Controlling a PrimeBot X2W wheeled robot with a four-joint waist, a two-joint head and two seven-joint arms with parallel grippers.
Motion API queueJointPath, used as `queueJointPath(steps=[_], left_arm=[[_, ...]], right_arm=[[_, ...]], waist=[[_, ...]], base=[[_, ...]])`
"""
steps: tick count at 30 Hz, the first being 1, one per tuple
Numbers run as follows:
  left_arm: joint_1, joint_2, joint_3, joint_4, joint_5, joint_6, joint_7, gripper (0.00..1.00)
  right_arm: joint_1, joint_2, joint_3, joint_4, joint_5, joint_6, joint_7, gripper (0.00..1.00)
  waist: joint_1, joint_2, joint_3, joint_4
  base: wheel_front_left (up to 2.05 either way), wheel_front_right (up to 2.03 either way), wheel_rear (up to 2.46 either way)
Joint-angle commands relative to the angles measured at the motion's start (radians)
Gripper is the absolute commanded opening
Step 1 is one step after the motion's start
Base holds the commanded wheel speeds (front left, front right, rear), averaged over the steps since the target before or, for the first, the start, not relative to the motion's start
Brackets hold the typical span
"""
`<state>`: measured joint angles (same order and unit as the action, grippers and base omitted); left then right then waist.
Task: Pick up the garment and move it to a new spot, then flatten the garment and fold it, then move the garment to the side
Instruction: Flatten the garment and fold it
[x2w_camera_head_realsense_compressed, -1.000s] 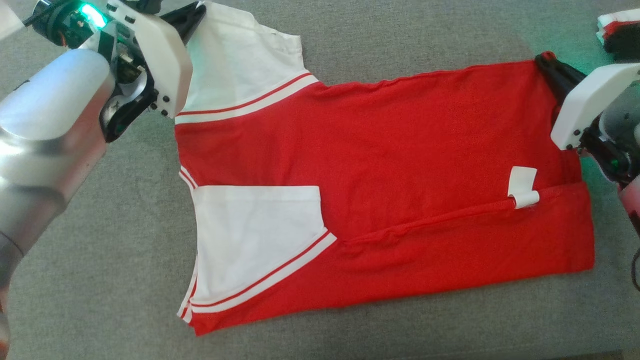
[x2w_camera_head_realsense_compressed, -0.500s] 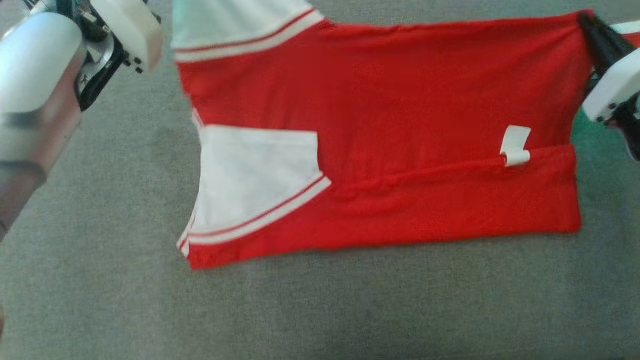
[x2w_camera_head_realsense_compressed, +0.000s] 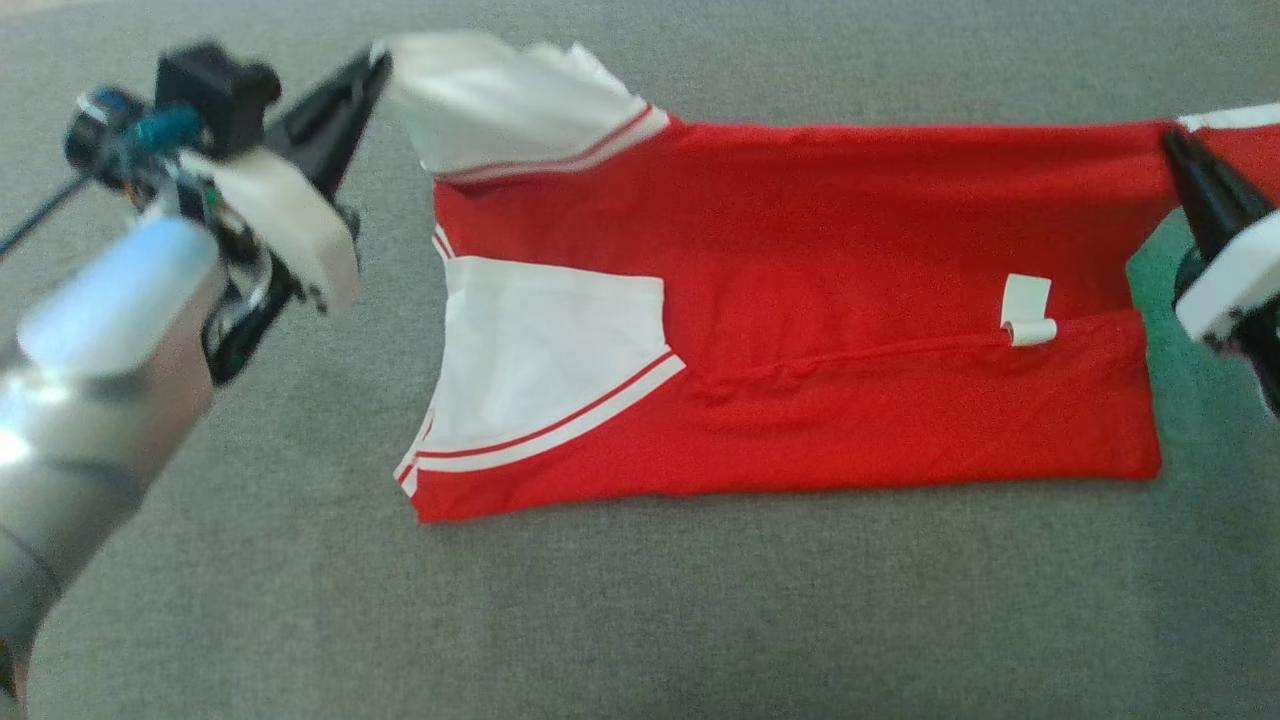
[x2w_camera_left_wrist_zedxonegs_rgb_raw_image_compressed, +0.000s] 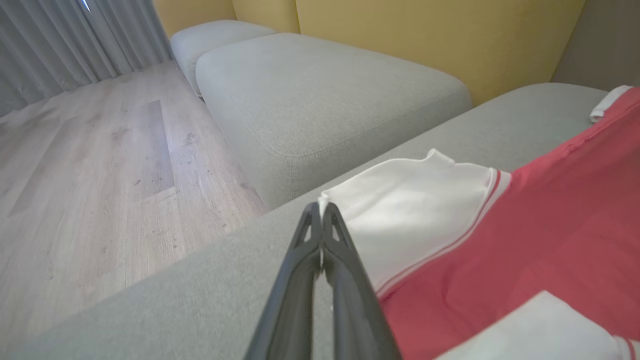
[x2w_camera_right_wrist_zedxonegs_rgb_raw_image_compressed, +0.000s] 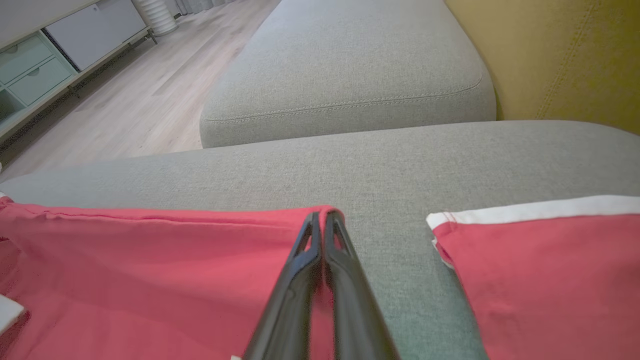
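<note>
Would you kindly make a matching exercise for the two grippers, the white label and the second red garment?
1. left gripper
2. right gripper
3. white label
4. second red garment

A. lying alone on the grey cushion
B. shut on the red T-shirt's far corner
C. shut on the white sleeve
D. curled on the fold line

Pairs: 1-C, 2-B, 3-D, 4-A
</note>
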<state>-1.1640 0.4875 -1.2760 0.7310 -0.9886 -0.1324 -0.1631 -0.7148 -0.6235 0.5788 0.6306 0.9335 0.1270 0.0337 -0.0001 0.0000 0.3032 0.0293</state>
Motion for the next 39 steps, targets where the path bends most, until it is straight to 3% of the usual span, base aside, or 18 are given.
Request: queueJointPath(steps=[1,6,22,26,31,32,33,34,35,39], left_arm=[[-0.011,0.054,0.036,-0.025,-0.009,0.006,-0.017,0.0],[0.094,0.102,0.028,-0.112,-0.007,0.043,-0.039,0.0],[0.398,0.263,0.016,-0.488,-0.034,0.243,-0.057,0.0],[0.441,0.279,0.016,-0.549,-0.045,0.281,-0.062,0.0],[0.478,0.27,0.015,-0.565,-0.055,0.293,-0.069,0.0],[0.487,0.263,0.015,-0.565,-0.057,0.295,-0.072,0.04],[0.495,0.257,0.015,-0.562,-0.054,0.299,-0.075,0.29],[0.504,0.249,0.015,-0.559,-0.049,0.304,-0.079,0.58],[0.515,0.24,0.02,-0.556,-0.048,0.312,-0.083,1.0],[0.584,0.197,0.082,-0.556,-0.019,0.379,-0.097,1.0]], right_arm=[[0.036,-0.039,0.002,-0.033,0.015,0.004,-0.017,0.0],[0.125,-0.056,-0.006,-0.061,0.031,0.004,-0.034,0.0],[0.361,-0.041,-0.089,-0.128,0.025,0.004,-0.031,0.0],[0.399,-0.027,-0.104,-0.133,0.018,0.004,-0.017,0.0],[0.432,-0.009,-0.118,-0.134,0.009,0.004,-0.015,0.0],[0.441,-0.003,-0.122,-0.133,0.007,0.004,-0.015,0.27],[0.45,0.003,-0.129,-0.13,0.006,0.004,-0.018,1.0],[0.46,0.01,-0.137,-0.127,0.006,0.004,-0.023,1.0],[0.471,0.017,-0.148,-0.124,0.004,0.004,-0.033,1.0],[0.531,0.048,-0.195,-0.122,-0.01,0.004,-0.08,1.0]], waist=[[0.0001,0.0,-0.018,0.011],[0.0001,0.0,-0.055,0.022],[0.0001,0.0,-0.098,0.032],[0.0001,0.0,-0.099,0.037],[0.0001,0.0,-0.106,0.041],[0.0001,0.0,-0.109,0.041],[0.0001,0.0,-0.113,0.041],[0.0001,0.0,-0.119,0.042],[0.0001,0.0,-0.124,0.042],[0.0001,0.0,-0.154,0.039]], base=[[0.0,0.0,0.0],[0.0,0.0,0.0],[0.0,0.0,0.0],[0.0,0.0,0.0],[0.0,0.0,0.0],[0.0,0.0,0.0],[0.0,0.0,0.0],[0.0,0.0,0.0],[0.0,0.0,0.0],[0.0,0.0,0.0]])
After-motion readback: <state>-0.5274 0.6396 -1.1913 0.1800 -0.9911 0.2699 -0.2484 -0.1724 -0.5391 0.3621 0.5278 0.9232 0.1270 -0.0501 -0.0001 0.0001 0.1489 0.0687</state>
